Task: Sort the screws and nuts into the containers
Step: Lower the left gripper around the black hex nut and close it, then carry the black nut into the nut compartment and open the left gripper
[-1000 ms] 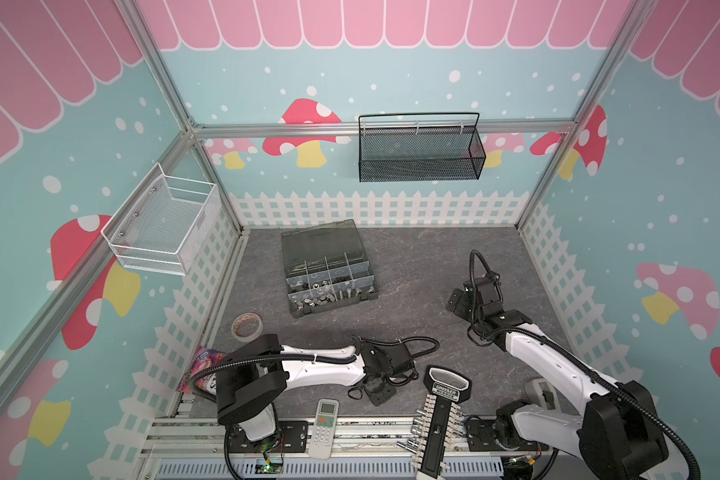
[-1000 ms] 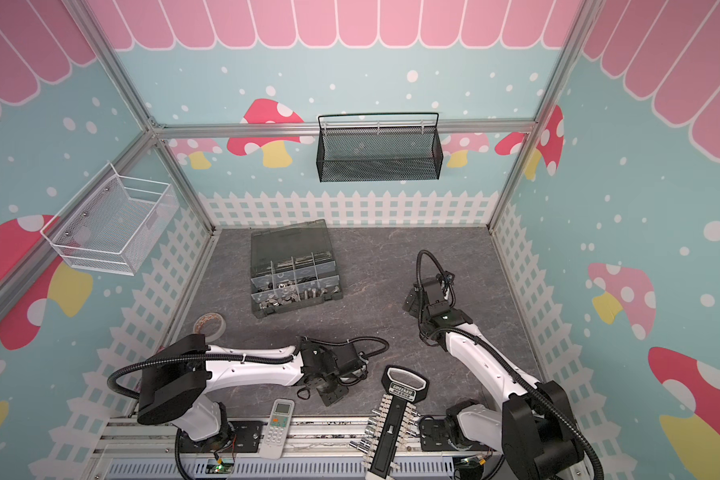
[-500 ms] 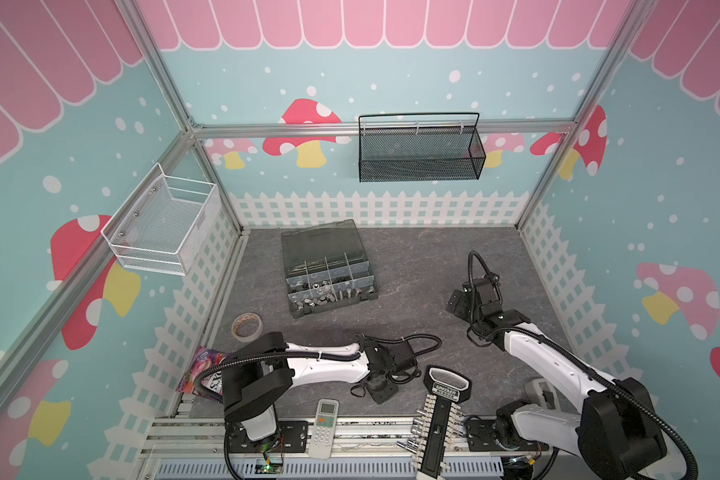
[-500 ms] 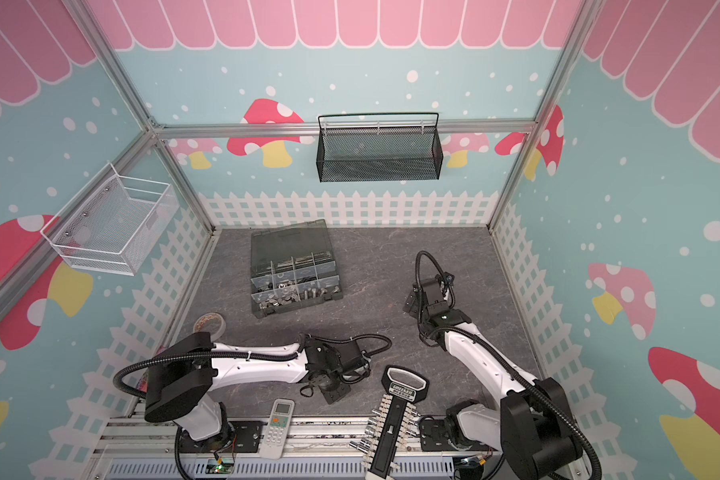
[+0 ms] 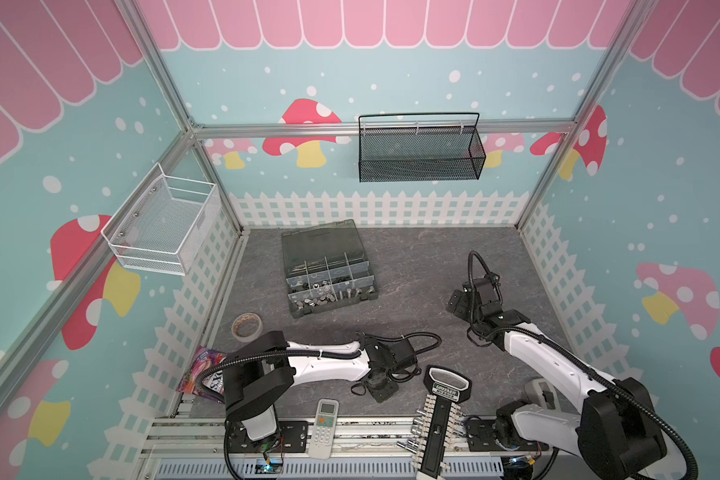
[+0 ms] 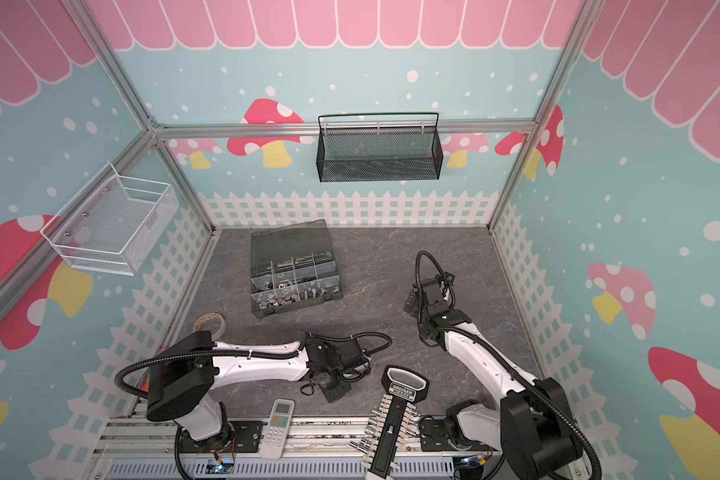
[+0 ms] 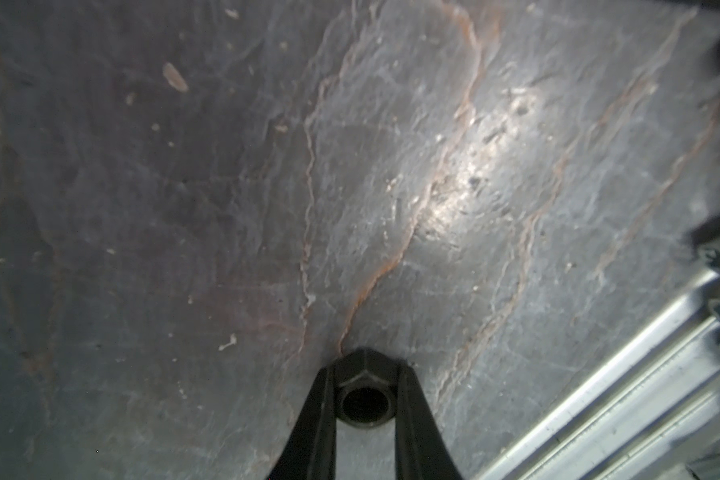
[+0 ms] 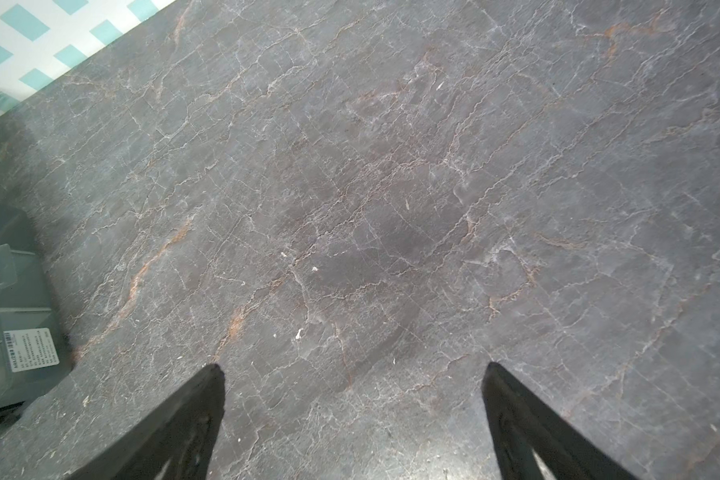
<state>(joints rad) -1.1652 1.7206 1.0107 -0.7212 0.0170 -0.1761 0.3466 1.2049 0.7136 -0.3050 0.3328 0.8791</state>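
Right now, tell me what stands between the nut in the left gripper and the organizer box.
Nothing visible. The left gripper is shut on the black nut; in a top view only bare floor lies between it and the open organizer box. The tape roll sits off to the side.

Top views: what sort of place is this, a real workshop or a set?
Probably a staged robot cell, not a workshop: cartoon mushroom walls on an aluminium frame, a left arm and right arm mounted at the table's front, and a parts box set out.
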